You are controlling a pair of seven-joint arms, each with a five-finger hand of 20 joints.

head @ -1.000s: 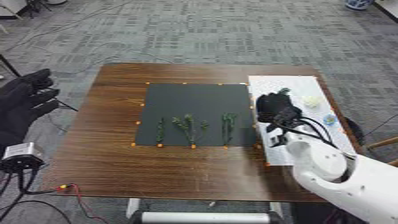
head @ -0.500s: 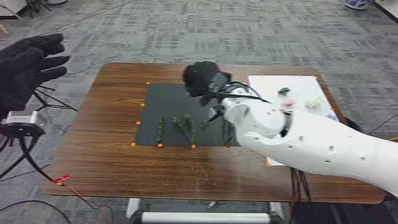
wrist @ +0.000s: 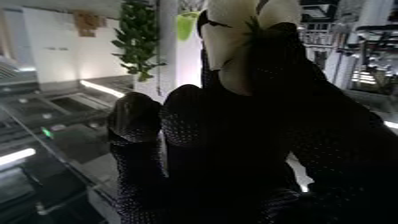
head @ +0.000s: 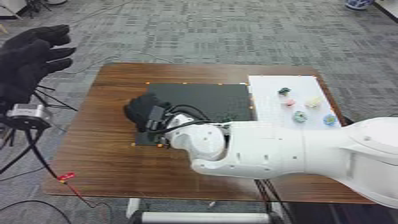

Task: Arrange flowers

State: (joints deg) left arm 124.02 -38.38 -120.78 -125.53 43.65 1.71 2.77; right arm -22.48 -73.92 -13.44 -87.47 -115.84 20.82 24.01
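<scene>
In the head view, my right hand (head: 142,112) is over the left part of the black mat (head: 200,92). My right hand (wrist: 258,110) shows in the right wrist view with finger and thumb pinching a pale cream flower (wrist: 234,75). A leafy green plant (wrist: 138,42) is in the room beyond that hand, apart from the flower. The right arm covers most of the stems on the mat. On the white board (head: 306,86) lie a pink flower (head: 289,102), a pale yellow flower (head: 314,102), a pale green flower (head: 300,116) and a blue flower (head: 330,120). My left hand (head: 27,65) is open off the table's left side.
A small dark green piece (head: 284,91) lies on the white board. The wooden table (head: 107,165) surrounds the mat. My right arm (head: 266,147) crosses the table from the right, and a cable with a red tag (head: 67,176) runs by the near left corner.
My right hand has moved left from the white board across the black mat, uncovering flowers on the board and covering stems. My left hand has risen a little in the head view.
</scene>
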